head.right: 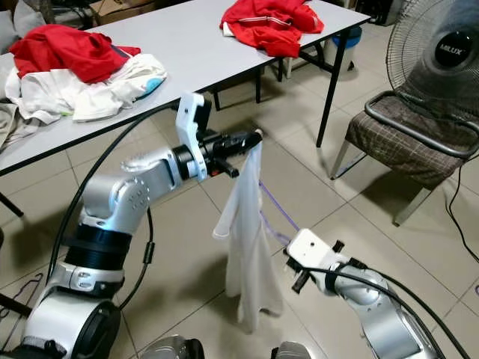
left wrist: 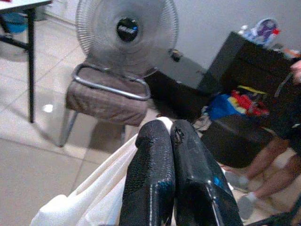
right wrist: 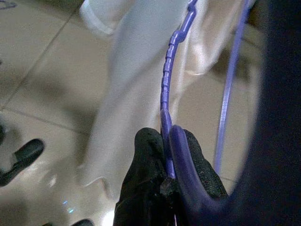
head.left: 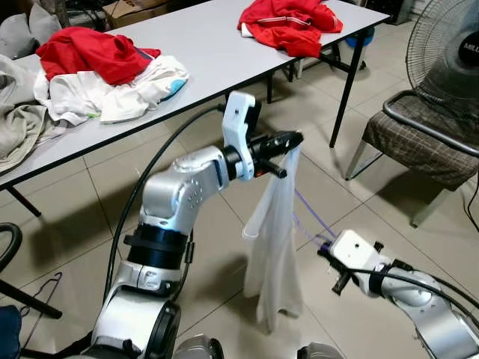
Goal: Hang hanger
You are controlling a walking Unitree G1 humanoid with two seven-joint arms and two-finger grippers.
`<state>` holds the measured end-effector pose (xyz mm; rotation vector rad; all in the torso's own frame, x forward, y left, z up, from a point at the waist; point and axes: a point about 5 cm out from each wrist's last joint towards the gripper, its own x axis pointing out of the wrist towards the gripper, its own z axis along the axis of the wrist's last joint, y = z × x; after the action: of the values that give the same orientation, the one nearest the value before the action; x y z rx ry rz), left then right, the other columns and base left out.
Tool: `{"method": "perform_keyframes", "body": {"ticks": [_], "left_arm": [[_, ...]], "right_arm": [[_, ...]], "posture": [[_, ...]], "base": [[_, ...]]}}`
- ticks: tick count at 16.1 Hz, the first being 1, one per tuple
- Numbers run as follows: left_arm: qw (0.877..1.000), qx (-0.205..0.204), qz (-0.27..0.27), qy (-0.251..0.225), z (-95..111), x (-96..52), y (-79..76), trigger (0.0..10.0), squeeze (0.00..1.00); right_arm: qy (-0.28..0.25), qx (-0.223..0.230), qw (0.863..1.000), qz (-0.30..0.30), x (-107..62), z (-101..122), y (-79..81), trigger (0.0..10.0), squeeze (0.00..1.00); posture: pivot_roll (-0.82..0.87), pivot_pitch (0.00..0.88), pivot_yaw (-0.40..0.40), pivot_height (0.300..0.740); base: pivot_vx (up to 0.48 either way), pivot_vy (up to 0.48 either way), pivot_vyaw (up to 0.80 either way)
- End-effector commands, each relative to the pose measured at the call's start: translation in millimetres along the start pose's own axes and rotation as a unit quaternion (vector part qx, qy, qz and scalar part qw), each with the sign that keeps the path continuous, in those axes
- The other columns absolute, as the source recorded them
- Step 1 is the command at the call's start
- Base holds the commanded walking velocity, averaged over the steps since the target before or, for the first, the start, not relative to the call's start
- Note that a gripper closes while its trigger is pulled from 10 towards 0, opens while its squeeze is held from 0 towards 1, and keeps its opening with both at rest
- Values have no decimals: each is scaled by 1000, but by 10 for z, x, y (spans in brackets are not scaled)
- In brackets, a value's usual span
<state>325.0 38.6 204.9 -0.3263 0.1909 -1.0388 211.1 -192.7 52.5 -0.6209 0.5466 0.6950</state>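
Note:
A white garment [head.left: 273, 247] hangs down over the tiled floor from my left gripper [head.left: 293, 139], which is shut on its top edge [left wrist: 162, 123] at about table height. A thin purple hanger [head.left: 308, 215] runs from under the garment down to my right gripper [head.left: 327, 247], low and to the right. In the right wrist view the black fingertips [right wrist: 150, 155] are shut on the purple hanger [right wrist: 166, 89], with the white garment [right wrist: 127, 70] just behind it.
A grey folding table [head.left: 202, 52] stands behind with red clothes [head.left: 292, 22] and a pile of red and white clothes [head.left: 105, 75]. A checked chair [head.left: 419, 142] and a standing fan [head.left: 449, 45] are at the right. A person's legs [left wrist: 268, 165] show in the left wrist view.

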Motion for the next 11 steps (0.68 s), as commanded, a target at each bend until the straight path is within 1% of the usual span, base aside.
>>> {"method": "perform_keyframes", "body": {"ticks": [1,2,3,4,5,7,8,9,10,11], "left_arm": [[996,49,-61,-48,324,18,-239,0,0],[996,59,-49,-34,275,35,-231,0,0],[997,56,-42,-33,267,39,-220,0,0],[997,43,-39,-41,286,41,-216,0,0],[997,31,-47,-52,319,36,-234,0,0],[998,23,-29,-55,324,15,-187,0,0],[997,11,-2,-71,362,-1,-116,0,0],[994,-8,38,-103,445,-35,1,0,0],[992,-13,54,-114,475,-49,45,0,0],[983,-26,123,-134,525,-112,237,118,0]], "right_arm": [[61,20,997,34,2,-206,116,10000,0],[66,23,996,49,-6,-209,135,10000,0],[70,22,996,58,-15,-218,152,10000,0],[87,13,992,86,-46,-263,209,10000,0],[89,8,992,90,-52,-274,222,10000,0],[84,13,993,82,-53,-257,200,10000,0],[83,12,994,74,-56,-255,176,10000,0],[77,16,995,63,-60,-247,156,10000,0],[75,18,995,59,-61,-245,150,10000,0],[68,21,996,50,-67,-236,138,10000,0]], "posture": [[-152,0,96,740],[-152,0,96,740],[-152,0,96,740],[-150,0,92,740],[-150,0,92,740],[-148,0,86,740],[-147,0,85,740],[-148,0,84,740],[-148,0,84,740],[-149,0,83,740]], "base": [[0,0,0],[0,0,0],[0,0,0],[0,0,0],[0,0,0],[0,0,0],[0,0,0],[0,0,0],[0,0,0],[0,0,0]]}}
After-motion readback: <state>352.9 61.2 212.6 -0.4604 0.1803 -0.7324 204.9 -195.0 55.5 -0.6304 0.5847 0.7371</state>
